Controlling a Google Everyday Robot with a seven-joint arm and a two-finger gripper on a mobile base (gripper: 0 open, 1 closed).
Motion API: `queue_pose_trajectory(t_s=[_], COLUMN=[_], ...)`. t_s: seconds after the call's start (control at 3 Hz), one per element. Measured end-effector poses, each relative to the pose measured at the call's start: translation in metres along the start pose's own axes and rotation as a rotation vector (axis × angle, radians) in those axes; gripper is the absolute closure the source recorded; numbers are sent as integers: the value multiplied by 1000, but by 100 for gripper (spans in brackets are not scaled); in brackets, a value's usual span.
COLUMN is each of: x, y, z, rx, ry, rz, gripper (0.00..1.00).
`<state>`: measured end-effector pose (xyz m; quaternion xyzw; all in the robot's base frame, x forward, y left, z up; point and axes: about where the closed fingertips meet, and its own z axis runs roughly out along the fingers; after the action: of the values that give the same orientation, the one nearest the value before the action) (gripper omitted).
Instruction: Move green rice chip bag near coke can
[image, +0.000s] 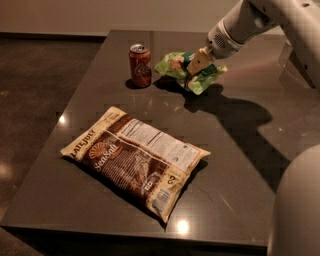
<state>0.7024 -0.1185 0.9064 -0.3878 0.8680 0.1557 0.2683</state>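
Note:
The green rice chip bag (176, 66) is a crinkled light-green snack bag held just above the dark table, a short way right of the coke can. The coke can (140, 65) is red-brown with a silver top and stands upright at the table's far left-centre. My gripper (196, 67) reaches in from the upper right on a white arm and is shut on the middle of the green bag. The bag's left end points toward the can, with a small gap between them.
A large brown-and-yellow "Late July" bag (135, 158) lies flat in the middle front of the table (250, 150). The robot's white body (297, 210) fills the lower right corner. The table's left edge drops to a dark floor.

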Motion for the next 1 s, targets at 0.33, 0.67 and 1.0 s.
queue_pose_trajectory(t_s=[0.33,0.67,1.0], x=[0,0,0], y=[4,4,5], z=[4,8,12], rx=[-10,-15,-19], ry=[4,7,9], rz=[-4,-5,-5], gripper=[69,44,22])
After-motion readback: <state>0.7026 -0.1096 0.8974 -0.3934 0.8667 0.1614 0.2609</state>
